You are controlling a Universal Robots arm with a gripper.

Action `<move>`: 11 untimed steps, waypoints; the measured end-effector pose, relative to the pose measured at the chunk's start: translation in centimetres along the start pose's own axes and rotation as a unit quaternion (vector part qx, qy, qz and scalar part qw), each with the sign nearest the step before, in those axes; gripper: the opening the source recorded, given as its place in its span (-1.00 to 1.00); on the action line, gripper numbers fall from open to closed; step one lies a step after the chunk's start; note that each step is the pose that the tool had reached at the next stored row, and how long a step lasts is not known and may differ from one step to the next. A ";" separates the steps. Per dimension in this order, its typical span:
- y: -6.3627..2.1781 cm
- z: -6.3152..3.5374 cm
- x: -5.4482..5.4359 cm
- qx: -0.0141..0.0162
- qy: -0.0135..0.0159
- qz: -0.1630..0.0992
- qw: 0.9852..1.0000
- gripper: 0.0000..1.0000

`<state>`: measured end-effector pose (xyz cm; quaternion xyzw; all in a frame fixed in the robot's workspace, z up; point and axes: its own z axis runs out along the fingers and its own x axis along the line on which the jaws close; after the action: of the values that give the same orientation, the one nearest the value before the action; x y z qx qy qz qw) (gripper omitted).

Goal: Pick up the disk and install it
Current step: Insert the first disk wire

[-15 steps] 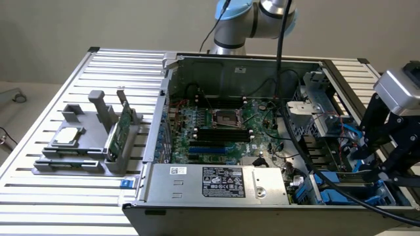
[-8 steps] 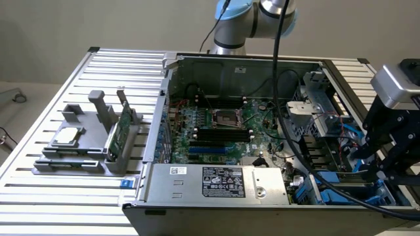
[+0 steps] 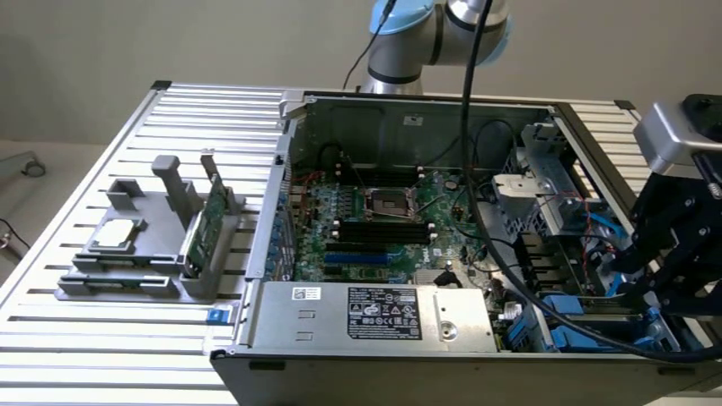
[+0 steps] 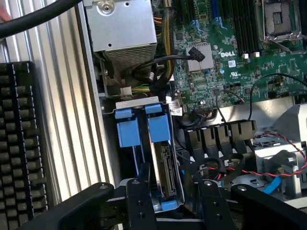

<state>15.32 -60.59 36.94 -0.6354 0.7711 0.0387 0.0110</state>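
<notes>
Disk stands on edge in a slot of the drive bay at the corner of the open computer case. Its silver-grey side and connector end show inside its blue plastic frame. A second blue carrier sits just beside it in the neighbouring slot.

The gripper hangs directly over the disk with its black fingers set apart, one on each side of the frame. One finger lies close against the blue plastic, though contact there is hard to make out. The other stands clear of it with a dark gap between, so nothing is clamped.

In the exterior view the gripper is at the exterior view's right, low over the case's near corner, where blue plastic shows among the wiring. A thick black cable runs down from the arm across the case.

Beyond the bay lies the green motherboard, with the silver power supply along the case's near edge. The case rests on a slatted metal table. Well apart, toward the exterior view's left, a grey holder carries a small silver chip and an upright green circuit card
</notes>
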 end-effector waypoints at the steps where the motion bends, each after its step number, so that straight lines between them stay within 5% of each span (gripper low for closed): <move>1: 0.00 0.00 0.0 0.000 0.000 0.008 1.000 -0.15; 7: 0.00 0.00 0.0 0.004 -0.003 0.057 0.998 -0.15; 11: 0.00 0.00 0.0 0.006 -0.004 0.090 0.996 -0.15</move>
<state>15.32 -60.59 36.94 -0.5628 0.8256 0.0376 0.0145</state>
